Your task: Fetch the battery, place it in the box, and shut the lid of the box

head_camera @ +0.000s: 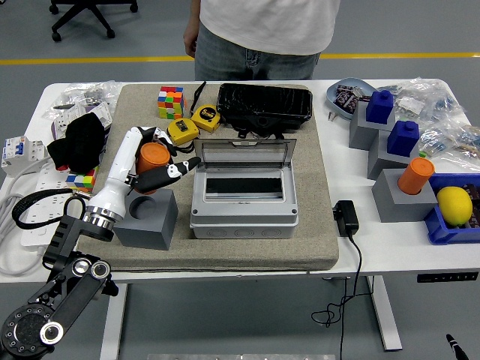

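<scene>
My left hand (159,166) is shut on an orange cylindrical battery (153,160) and holds it above and to the right of the grey block (148,217), whose round socket now shows bare. The grey box (244,204) stands just right of the hand, its clear lid (245,152) tilted up at the back and its slot uncovered. A second orange battery (415,175) sits in a grey block at the right. No right arm shows.
Two yellow tape measures (182,130), a Rubik's cube (170,101) and a black case (264,107) lie behind the box on the grey mat (225,251). Blue-topped blocks (406,139), a lemon (454,204) and a power adapter (346,216) lie right. A person stands at the far edge.
</scene>
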You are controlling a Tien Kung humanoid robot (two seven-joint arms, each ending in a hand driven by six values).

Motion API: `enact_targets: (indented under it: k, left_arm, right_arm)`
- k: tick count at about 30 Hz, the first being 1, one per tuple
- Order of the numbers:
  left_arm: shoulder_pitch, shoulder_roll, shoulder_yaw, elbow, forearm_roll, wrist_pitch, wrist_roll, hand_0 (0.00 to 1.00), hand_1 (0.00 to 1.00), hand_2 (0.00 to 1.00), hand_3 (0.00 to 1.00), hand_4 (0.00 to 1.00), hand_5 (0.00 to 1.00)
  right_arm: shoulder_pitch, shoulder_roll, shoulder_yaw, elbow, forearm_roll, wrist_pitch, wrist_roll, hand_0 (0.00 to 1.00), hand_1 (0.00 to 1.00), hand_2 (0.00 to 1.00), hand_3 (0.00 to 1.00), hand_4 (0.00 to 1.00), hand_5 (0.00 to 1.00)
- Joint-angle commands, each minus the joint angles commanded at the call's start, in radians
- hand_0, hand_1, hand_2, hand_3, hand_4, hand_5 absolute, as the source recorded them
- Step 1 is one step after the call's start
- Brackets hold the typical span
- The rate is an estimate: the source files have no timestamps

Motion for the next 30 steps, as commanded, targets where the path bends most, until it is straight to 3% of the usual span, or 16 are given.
enact_targets:
  k: [5, 16, 30]
  left_arm:
    - [-0.041, 0.024, 0.109, -0.008, -0.022, -0.014, 0.009, 0.03, 0.031, 0.049, 0.036, 0.961, 0.397]
    - [-0.112, 0.042, 0.263, 0.003, 0.015, -0.002, 0.01, 0.033, 0.028, 0.048, 0.034, 0.951, 0.398]
    - [-0.191, 0.027, 0.315, 0.095, 0.089, 0.027, -0.005, 0.033, 0.026, 0.048, 0.034, 0.952, 0.407]
  right_arm:
    - [0.001, 0.0, 0.003, 0.0, -0.006, 0.001, 0.0, 0.874, 0.794, 0.743, 0.777, 0.998, 0.998]
    - [-0.001, -0.001, 0.008, 0.0, -0.015, 0.001, -0.002, 0.873, 0.794, 0.743, 0.777, 0.998, 0.998]
    - [0.004, -0.004, 0.006, 0.0, -0.015, 0.001, -0.003, 0.874, 0.794, 0.743, 0.777, 0.998, 0.998]
